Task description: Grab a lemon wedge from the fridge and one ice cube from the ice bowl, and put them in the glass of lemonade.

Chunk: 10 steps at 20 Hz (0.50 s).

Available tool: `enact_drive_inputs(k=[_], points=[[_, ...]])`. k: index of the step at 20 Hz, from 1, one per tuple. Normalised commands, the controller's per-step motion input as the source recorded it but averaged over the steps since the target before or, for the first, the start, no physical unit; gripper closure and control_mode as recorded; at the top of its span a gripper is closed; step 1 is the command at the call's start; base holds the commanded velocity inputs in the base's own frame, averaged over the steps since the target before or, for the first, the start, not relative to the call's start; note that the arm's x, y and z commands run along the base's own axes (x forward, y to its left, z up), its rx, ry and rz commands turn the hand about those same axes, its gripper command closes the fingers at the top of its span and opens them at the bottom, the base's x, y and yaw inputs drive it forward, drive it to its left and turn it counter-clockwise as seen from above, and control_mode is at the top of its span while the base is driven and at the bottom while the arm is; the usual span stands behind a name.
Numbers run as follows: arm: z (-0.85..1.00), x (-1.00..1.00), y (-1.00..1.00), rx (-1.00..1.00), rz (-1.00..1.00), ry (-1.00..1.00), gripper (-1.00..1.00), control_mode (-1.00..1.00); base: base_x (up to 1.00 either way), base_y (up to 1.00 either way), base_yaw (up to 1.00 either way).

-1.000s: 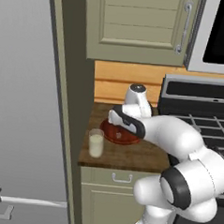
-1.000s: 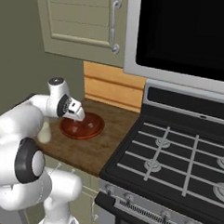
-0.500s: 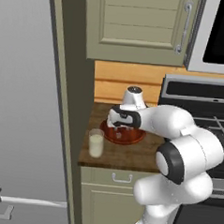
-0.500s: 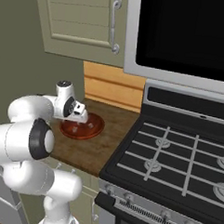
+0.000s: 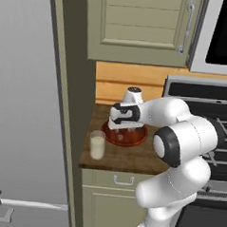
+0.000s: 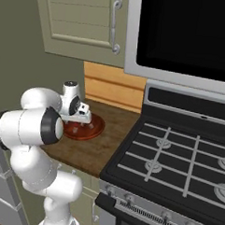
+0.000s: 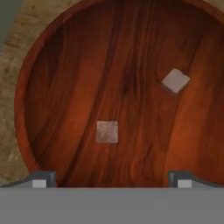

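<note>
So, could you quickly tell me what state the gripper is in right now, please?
Gripper: open, holding nothing, poised over the bowl with two ice cubes inside.

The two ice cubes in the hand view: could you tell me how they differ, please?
The nearer ice cube lies square to the view and looks duller grey-brown; the farther ice cube is turned diamond-wise and looks paler. The nearer one lies between the open gripper's fingertips; the farther lies off to one side. Both rest in the ice bowl, apart.

I count two ice cubes (image 7: 107,131) in one ice bowl (image 7: 65,65), one glass of lemonade (image 5: 97,145) at its left, one stove (image 6: 177,155).
</note>
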Motion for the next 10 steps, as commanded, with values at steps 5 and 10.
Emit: enact_drive_inputs(k=[5,10], points=[[-0.55,0.18,0.00,0.00,0.05,0.00,-1.00,-1.00,0.00,0.00,0.00],[-0.42,0.16,0.00,0.00,0.06,-0.01,-1.00,-1.00,0.00,0.00,0.00]])
